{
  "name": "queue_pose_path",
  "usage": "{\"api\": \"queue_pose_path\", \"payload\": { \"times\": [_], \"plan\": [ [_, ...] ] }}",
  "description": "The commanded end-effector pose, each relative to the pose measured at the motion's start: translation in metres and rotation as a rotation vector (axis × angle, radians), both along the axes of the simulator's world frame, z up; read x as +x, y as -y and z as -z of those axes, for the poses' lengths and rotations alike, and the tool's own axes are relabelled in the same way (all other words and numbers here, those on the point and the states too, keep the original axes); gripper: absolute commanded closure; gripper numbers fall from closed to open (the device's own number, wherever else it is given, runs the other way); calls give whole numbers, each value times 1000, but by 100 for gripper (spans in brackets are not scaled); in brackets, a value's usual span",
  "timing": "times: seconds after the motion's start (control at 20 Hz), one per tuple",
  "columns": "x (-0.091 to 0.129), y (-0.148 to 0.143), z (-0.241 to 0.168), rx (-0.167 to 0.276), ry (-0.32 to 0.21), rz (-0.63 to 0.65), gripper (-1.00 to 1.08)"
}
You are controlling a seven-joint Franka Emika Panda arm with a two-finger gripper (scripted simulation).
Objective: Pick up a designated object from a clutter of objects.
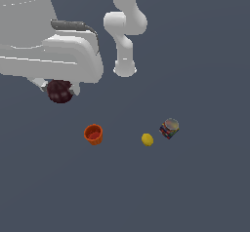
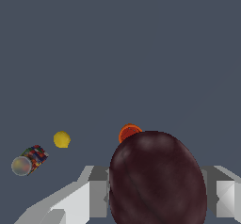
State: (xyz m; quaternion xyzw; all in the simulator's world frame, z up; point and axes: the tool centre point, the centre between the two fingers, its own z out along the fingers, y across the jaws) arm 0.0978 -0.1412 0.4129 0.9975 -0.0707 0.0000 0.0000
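The dark maroon ball [image 1: 60,91] hangs under the big white arm at the exterior view's upper left, lifted above the grey floor. My gripper [image 1: 59,89] is shut on it; its fingers are mostly hidden by the hand. In the wrist view the maroon ball [image 2: 157,178] fills the space between my grey fingers [image 2: 96,195], and my gripper [image 2: 157,195] holds it. The orange-red cup [image 1: 93,134] stands below the ball and shows just beyond it in the wrist view [image 2: 128,131].
A yellow lemon [image 1: 147,139] lies to the exterior view's right of the cup, seen too in the wrist view [image 2: 61,139]. A multicoloured can with a silvery top [image 1: 169,128] stands upright beside it, also in the wrist view [image 2: 28,161]. The arm's white base [image 1: 125,67] stands behind.
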Motion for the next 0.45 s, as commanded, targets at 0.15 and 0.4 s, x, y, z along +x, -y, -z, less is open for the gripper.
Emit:
{"api": "queue_pose_path", "payload": {
  "times": [0.15, 0.4],
  "plan": [
    [3, 5, -13, 0, 0, 0, 108],
    [4, 6, -16, 0, 0, 0, 108]
  ]
}}
